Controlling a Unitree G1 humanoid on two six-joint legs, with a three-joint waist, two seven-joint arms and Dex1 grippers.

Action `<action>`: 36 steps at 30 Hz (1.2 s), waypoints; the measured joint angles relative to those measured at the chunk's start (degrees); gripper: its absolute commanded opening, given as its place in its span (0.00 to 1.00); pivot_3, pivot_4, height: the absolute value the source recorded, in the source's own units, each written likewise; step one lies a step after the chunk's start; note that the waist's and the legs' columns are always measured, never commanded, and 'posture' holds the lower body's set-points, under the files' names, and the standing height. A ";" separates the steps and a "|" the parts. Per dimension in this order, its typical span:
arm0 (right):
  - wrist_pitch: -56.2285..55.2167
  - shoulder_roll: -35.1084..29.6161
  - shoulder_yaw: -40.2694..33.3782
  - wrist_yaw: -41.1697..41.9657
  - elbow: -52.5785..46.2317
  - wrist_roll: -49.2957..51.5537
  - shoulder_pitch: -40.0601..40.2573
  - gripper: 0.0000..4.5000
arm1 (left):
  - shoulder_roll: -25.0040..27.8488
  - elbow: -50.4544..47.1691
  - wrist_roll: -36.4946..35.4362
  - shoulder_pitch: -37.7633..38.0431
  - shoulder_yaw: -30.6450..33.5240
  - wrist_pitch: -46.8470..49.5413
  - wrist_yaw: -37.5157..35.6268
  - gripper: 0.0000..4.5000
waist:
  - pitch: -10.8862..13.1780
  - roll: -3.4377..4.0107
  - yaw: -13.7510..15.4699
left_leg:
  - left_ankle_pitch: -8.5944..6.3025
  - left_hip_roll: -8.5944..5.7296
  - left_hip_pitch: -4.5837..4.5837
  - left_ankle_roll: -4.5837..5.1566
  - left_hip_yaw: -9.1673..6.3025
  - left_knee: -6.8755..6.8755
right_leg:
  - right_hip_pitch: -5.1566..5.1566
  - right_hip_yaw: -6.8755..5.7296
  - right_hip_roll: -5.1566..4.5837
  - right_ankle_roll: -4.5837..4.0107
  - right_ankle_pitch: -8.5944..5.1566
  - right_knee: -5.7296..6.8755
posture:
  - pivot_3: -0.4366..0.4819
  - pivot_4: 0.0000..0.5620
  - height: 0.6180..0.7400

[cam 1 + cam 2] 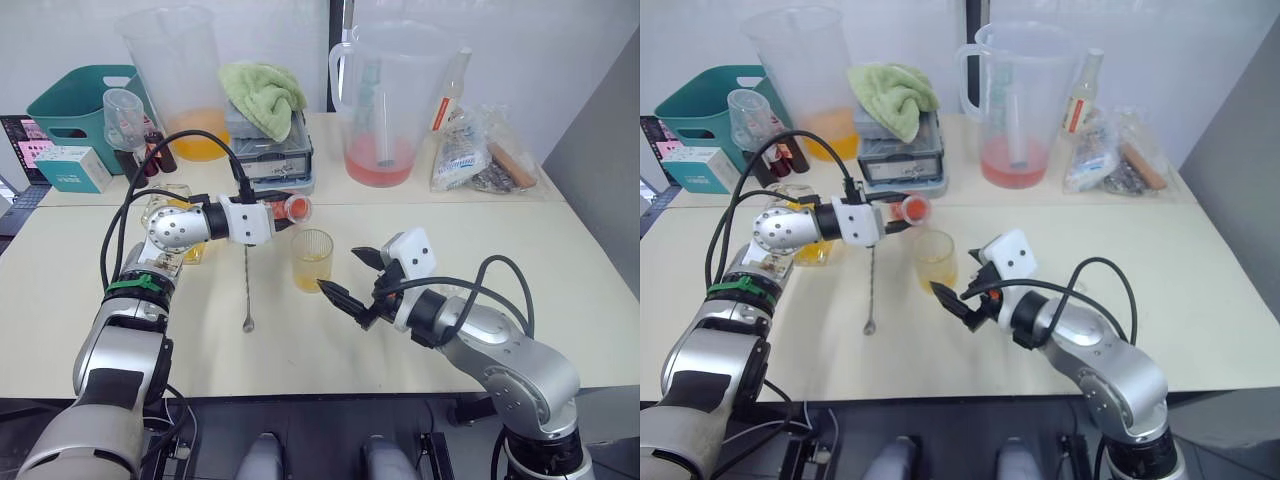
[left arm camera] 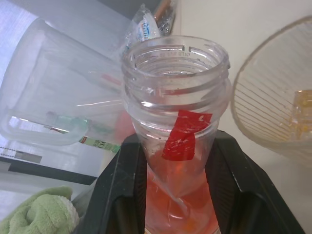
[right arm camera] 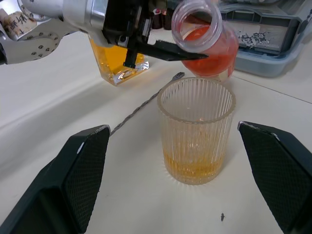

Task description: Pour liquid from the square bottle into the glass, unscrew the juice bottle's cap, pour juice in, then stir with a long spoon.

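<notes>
My left gripper [image 1: 272, 207] is shut on the juice bottle [image 1: 288, 207], which leans with its mouth up. Its open mouth, with no cap on it, faces upward behind the glass [image 1: 312, 258], above the rim. Red juice sits in the bottle [image 3: 204, 44]. The ribbed glass [image 3: 196, 134] holds a little amber liquid at its bottom. To the right of the glass my right gripper [image 1: 340, 270] stands open and empty, its fingers [image 3: 83, 165] wide either side of it. The square bottle [image 3: 117, 63] with amber liquid stands behind my left arm. The long spoon [image 1: 247, 285] lies flat on the table left of the glass. The cap is out of view.
At the back stand a pitcher with pink liquid [image 1: 385, 100], a pitcher with orange liquid [image 1: 180, 85], a grey box with a green towel [image 1: 262, 95], a teal basket [image 1: 80, 100] and plastic bags [image 1: 480, 150]. A seam [image 1: 500, 203] crosses the table top behind the glass.
</notes>
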 measured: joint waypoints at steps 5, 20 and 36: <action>0.41 0.23 -0.05 -0.73 -0.33 0.59 0.00 0.99 | 0.24 2.53 4.43 -2.17 -1.40 -4.00 6.46 0.30 | 0.00 0.00 0.01 | 0.00 -0.01 -0.01 0.00 0.00 0.01 | 0.00 0.00 -0.01 0.00 0.00 0.00 | 0.48 0.27 1.00; 1.06 1.55 -0.15 -2.52 -0.43 0.81 -1.19 0.99 | 4.06 4.51 23.62 -4.18 -9.30 -10.25 30.00 0.30 | 0.00 0.00 -0.46 | 0.01 -0.02 0.00 -0.01 -0.01 -0.01 | -0.01 -0.01 -0.01 0.00 0.00 0.03 | 0.48 0.27 1.00; 1.34 1.88 -1.05 -3.36 -0.45 2.86 -1.54 0.99 | 6.44 4.31 39.32 -7.38 -18.89 -9.13 52.52 0.30 | 0.00 0.00 -0.47 | 0.01 -0.03 0.00 -0.02 -0.01 -0.01 | -0.02 -0.01 -0.01 0.01 0.00 0.06 | 0.48 0.27 1.00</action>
